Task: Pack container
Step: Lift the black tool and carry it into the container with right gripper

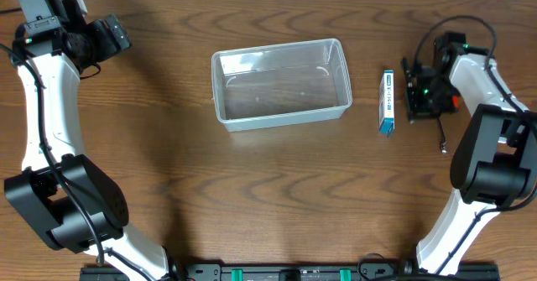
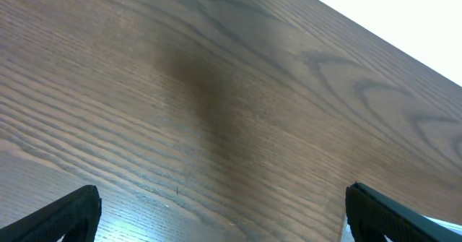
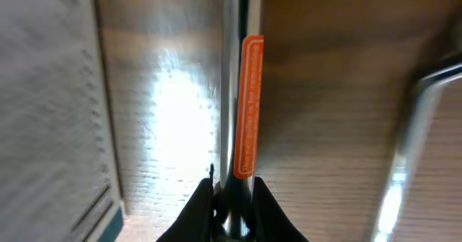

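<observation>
- The clear plastic container (image 1: pixel 281 88) is sitting open-topped on the middle of the wooden table (image 1: pixel 277 197), its long side running left to right, with nothing showing inside it.
- A small blue-and-white box (image 1: pixel 387 103) is lying just beside the container's right end, apart from it and turned lengthwise toward the camera.
- The right gripper (image 1: pixel 417 92) is hanging just to the right of that box. From the wrist camera, its fingers (image 3: pixel 232 199) are pinching together on a slim metal tool (image 3: pixel 251 105) that bears a narrow orange label.
- Whether the tool is resting on the wood or is lifted clear of it is hard to tell, as that close view is blurred.
- A second thin metal piece (image 1: pixel 442 138) appears to be lying on the table near the right arm, on the side away from the box.
- The left gripper (image 1: pixel 113 33) is hovering well apart from all this at the table's far left corner. Its fingers (image 2: pixel 224 217) are standing wide apart over bare wood grain, gripping nothing.
</observation>
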